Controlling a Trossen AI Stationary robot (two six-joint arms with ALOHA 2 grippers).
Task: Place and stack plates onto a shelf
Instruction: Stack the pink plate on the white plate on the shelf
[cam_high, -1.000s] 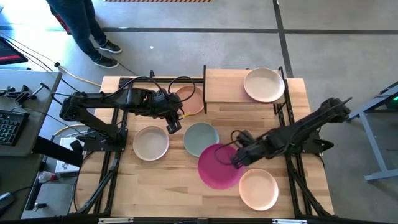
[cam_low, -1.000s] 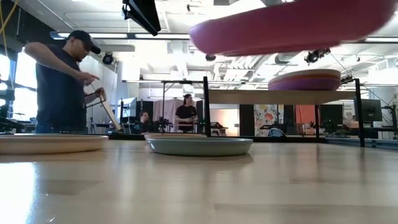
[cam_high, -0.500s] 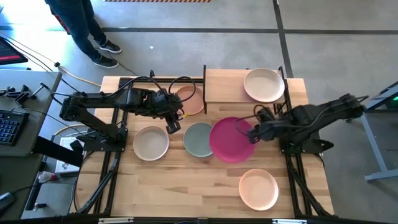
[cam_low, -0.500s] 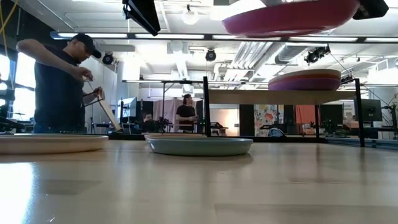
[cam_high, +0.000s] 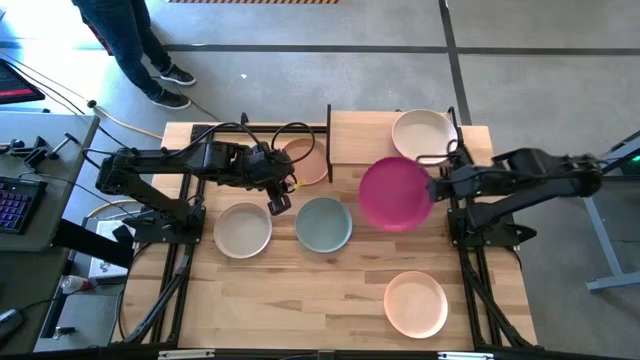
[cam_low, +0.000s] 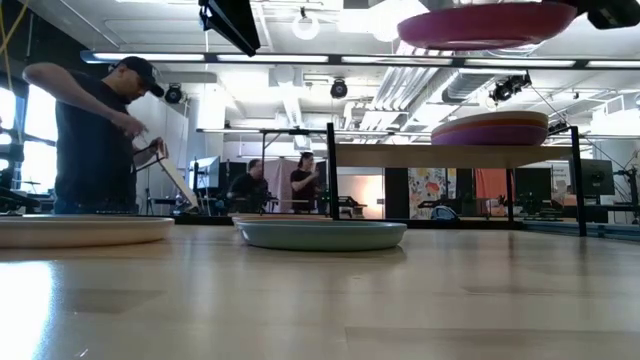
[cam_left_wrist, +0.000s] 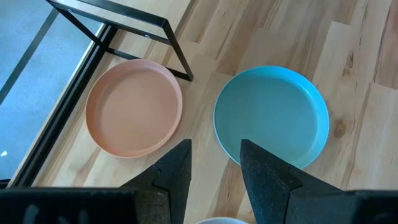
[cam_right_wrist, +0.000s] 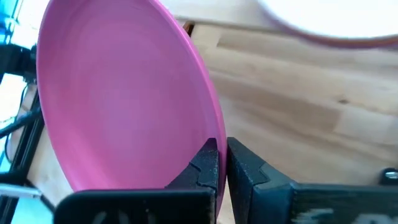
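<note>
My right gripper (cam_high: 432, 188) is shut on the magenta plate (cam_high: 394, 193) and holds it in the air just in front of the shelf (cam_high: 365, 140). In the low view the magenta plate (cam_low: 488, 22) hangs higher than the shelf board (cam_low: 450, 155). On the shelf's right half rests a stack (cam_low: 490, 129) with a cream plate (cam_high: 425, 135) on top. My left gripper (cam_left_wrist: 214, 168) is open and hovers over the table between the teal plate (cam_high: 323, 223) and another cream plate (cam_high: 243, 230). The peach plate (cam_left_wrist: 134, 107) lies by the shelf's left upright. My right gripper pinches the magenta plate's rim (cam_right_wrist: 208, 134) on the plate's right-hand side, one finger (cam_right_wrist: 205, 163) against the inner face and the other against the outer. The fingers come slanting down from the table's right. The plate is lifted clear and lies nearly flat, hollow side up.
A pale pink plate (cam_high: 416, 303) sits near the table's near right corner. The shelf's black uprights (cam_low: 331, 175) stand at its corners. Its left half (cam_high: 355, 135) is bare wood. A person (cam_low: 95, 140) stands beyond the table's far left corner.
My right gripper has carried the magenta plate from the near middle of the table toward the far edge and rightward, rising as it went, up to the shelf's front edge. The plate stayed lifted clear the whole way.
</note>
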